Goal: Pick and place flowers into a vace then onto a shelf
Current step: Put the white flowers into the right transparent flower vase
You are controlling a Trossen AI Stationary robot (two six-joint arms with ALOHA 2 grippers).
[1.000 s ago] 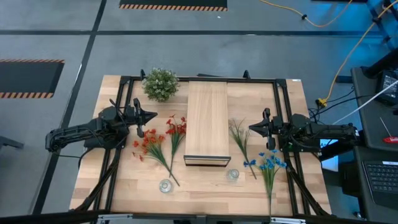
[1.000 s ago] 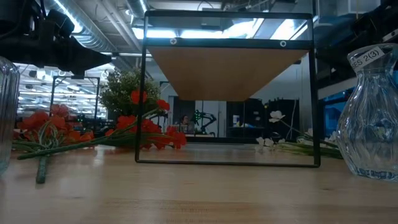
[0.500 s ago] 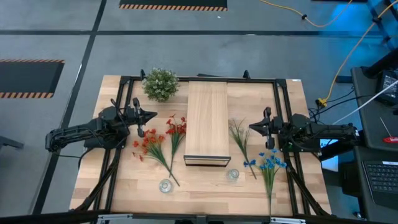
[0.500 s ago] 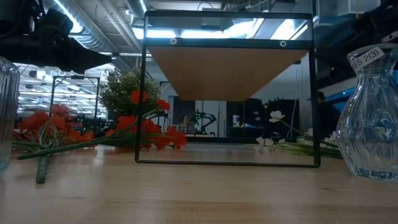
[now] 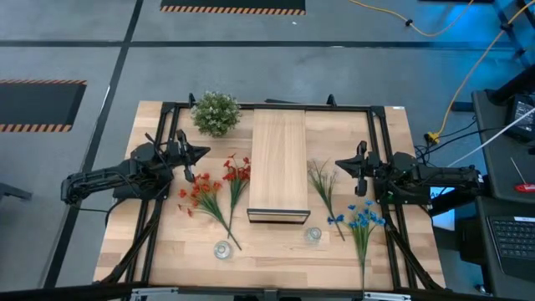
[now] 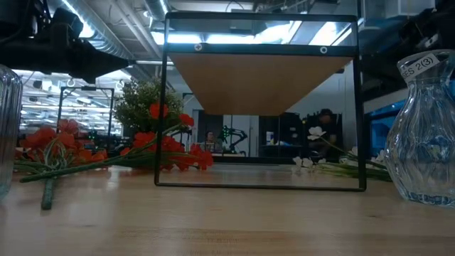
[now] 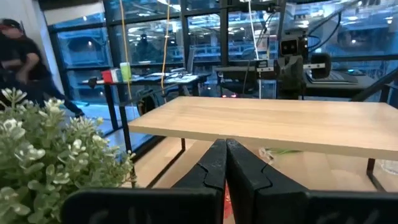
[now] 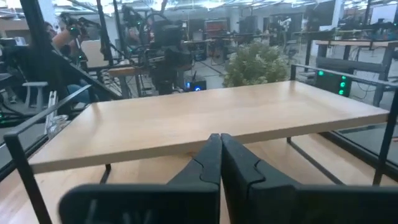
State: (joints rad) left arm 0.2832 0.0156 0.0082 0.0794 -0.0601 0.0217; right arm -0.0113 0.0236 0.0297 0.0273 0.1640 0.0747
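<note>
Left gripper (image 5: 201,155) hovers over the table's left side, fingers clenched together with nothing between them; in its wrist view the closed fingers (image 7: 219,167) hide the red-orange flowers (image 5: 211,188) below. These sprays lie flat on the table (image 5: 276,251) between that gripper and the shelf (image 5: 277,163), stems running toward the near edge, blooms toward the far side. A round bushy plant (image 5: 216,112) stands at the far left corner. Near edge, left of centre, a clear glass vase (image 5: 222,249) stands upright, nothing in it; in the low view it is cut off at the frame's edge. The shelf sits centre, long axis running far to near, dark open end facing the near edge. A second glass vase (image 5: 313,235) stands just right of that end, also holding nothing. White flowers (image 5: 322,186) and blue flowers (image 5: 361,221) lie right of the shelf, stems toward the near edge. Right gripper (image 5: 341,165) hovers beside the white sprays, fingers clenched, holding nothing
</note>
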